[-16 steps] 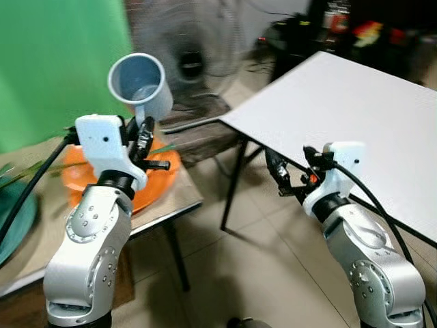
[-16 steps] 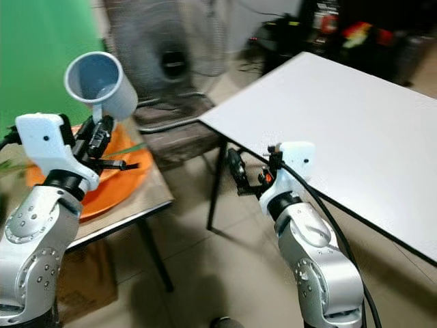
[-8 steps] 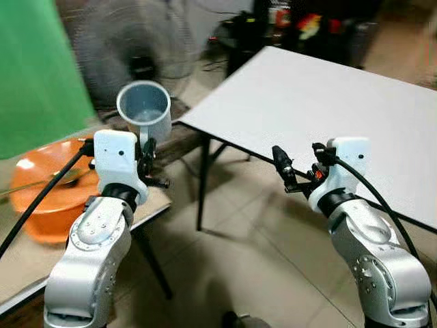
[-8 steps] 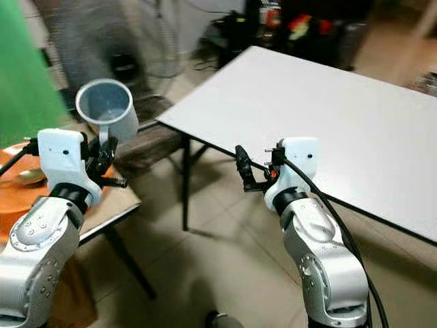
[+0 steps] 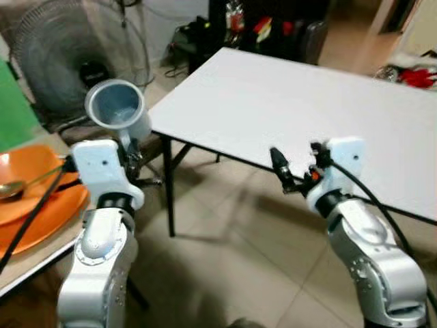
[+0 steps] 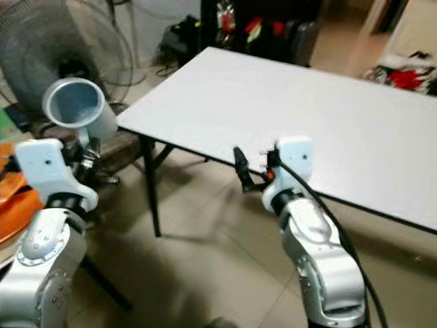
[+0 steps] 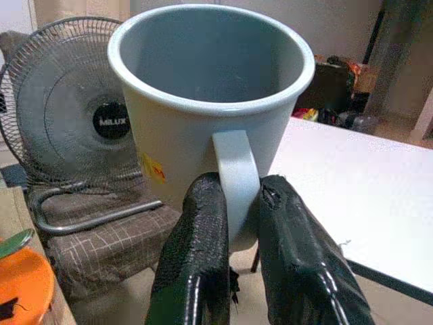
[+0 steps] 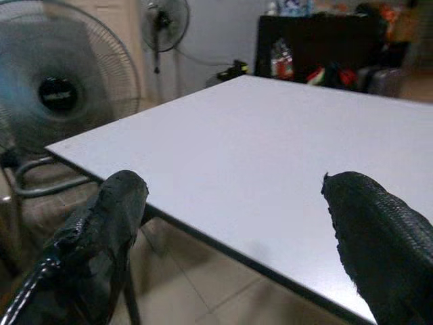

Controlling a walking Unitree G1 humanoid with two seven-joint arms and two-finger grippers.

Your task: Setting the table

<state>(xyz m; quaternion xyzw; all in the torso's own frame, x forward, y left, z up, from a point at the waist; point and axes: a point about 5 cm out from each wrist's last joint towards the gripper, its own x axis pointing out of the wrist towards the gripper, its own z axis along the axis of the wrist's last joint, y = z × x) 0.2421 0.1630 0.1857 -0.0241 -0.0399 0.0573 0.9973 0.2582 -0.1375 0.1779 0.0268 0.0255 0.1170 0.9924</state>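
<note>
Your left gripper (image 7: 233,223) clamps the grey mug (image 7: 203,101) by its handle, left of the white counter (image 5: 328,109); your right gripper (image 8: 237,230) gapes empty at its edge.

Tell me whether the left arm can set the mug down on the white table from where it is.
Probably not yet. The left gripper holds the grey mug by its handle, off the near corner of the white table, with open floor between. Nothing blocks the way; the robot likely needs to step closer.
</note>
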